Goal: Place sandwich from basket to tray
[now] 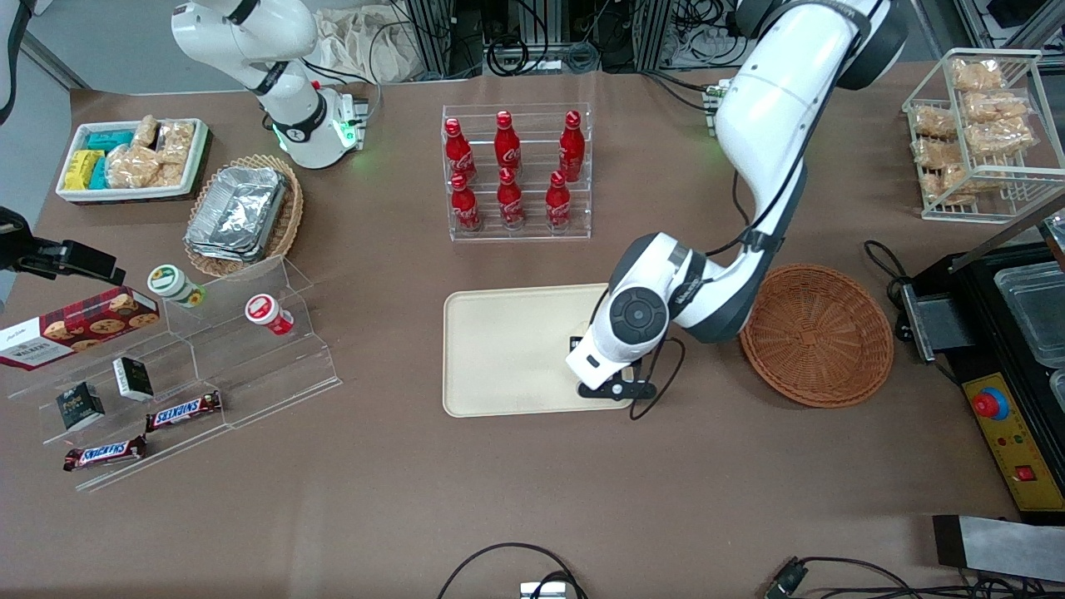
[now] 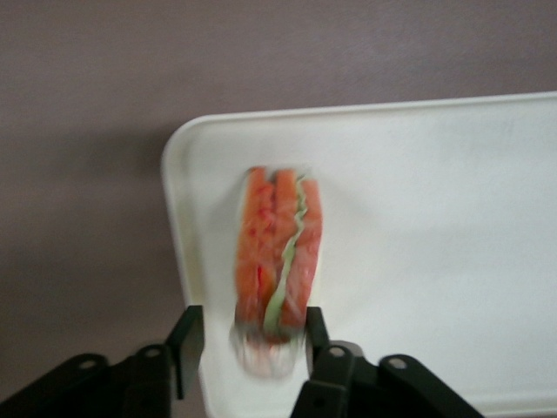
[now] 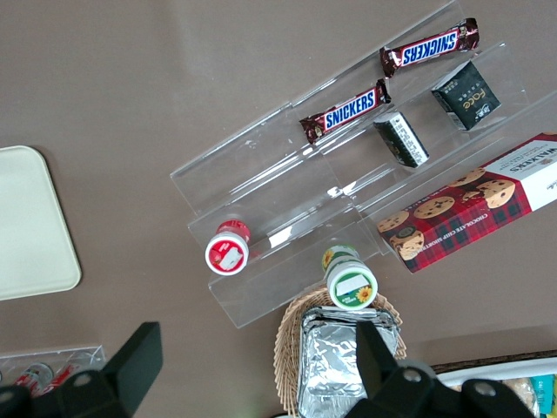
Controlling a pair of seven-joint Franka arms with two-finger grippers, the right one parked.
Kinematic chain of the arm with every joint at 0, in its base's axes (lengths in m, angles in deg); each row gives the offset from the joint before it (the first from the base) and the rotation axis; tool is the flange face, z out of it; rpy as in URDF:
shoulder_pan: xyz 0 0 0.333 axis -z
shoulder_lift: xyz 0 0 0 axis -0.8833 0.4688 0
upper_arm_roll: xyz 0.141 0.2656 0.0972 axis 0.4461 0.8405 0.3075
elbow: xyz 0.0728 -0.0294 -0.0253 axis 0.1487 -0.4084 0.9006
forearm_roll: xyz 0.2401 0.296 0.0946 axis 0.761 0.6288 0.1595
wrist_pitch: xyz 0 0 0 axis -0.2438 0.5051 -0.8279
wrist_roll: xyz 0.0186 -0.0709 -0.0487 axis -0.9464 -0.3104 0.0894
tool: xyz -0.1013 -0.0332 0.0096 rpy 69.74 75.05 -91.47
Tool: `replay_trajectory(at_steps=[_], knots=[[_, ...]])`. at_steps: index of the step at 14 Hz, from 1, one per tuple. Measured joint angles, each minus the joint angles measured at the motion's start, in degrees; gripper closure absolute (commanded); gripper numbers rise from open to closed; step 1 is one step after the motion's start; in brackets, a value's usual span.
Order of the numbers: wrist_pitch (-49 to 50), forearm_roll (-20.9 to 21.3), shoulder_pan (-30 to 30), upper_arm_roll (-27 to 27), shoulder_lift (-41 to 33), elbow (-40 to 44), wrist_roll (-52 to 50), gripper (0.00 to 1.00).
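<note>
We see the brown table (image 1: 532, 499) with the left arm (image 1: 765, 125) bent down over it, its wrist above the working arm's end of the tray (image 1: 507, 349). The tray lies flat near the middle of the table, nearer the front camera than the clear rack of red bottles (image 1: 516, 170). Just beside the tray, toward the working arm's end, sits the basket (image 1: 819, 333), and we see nothing in it. Toward the parked arm's end stand a clear stepped stand (image 1: 208, 366) with two Snickers bars (image 1: 183, 410), a cookie box (image 1: 79, 324) and two small cups (image 1: 268, 314).

The gripper (image 2: 246, 335) hangs low over a corner of the tray (image 2: 435, 218). In the wrist view its two black fingers (image 2: 186, 340) sit on either side of the sandwich (image 2: 277, 252), framing its near end. The sandwich shows orange-red layers with a pale green strip, and it lies over the tray's surface close to the rim; we cannot tell whether it touches the tray. In the front view the wrist hides the sandwich.
</note>
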Motion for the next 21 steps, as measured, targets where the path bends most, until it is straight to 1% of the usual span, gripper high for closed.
replay_trajectory(at_steps=[3,5,7,11,13,15,18,19,21], knots=[[12.2,0.2,-2.5,0.6,-6.8,0.2,0.0,0.00],[17.7,0.6,-6.1,0.8,-11.8,-0.2,0.0,0.00],[19.4,0.8,-10.1,0.9,-17.0,-2.4,1.3,0.00],[19.5,0.9,-19.7,1.1,-27.8,-11.1,13.2,0.00],[19.6,0.9,-24.5,1.2,-31.4,-12.8,18.5,0.00],[20.1,0.8,-28.9,1.2,-33.2,-13.2,24.6,0.00],[20.0,0.5,-35.5,1.3,-33.1,-13.1,33.2,0.00],[19.9,0.5,-36.8,1.3,-32.9,-12.6,34.4,0.00],[19.9,0.5,-37.4,1.3,-31.6,-10.5,34.7,0.00]])
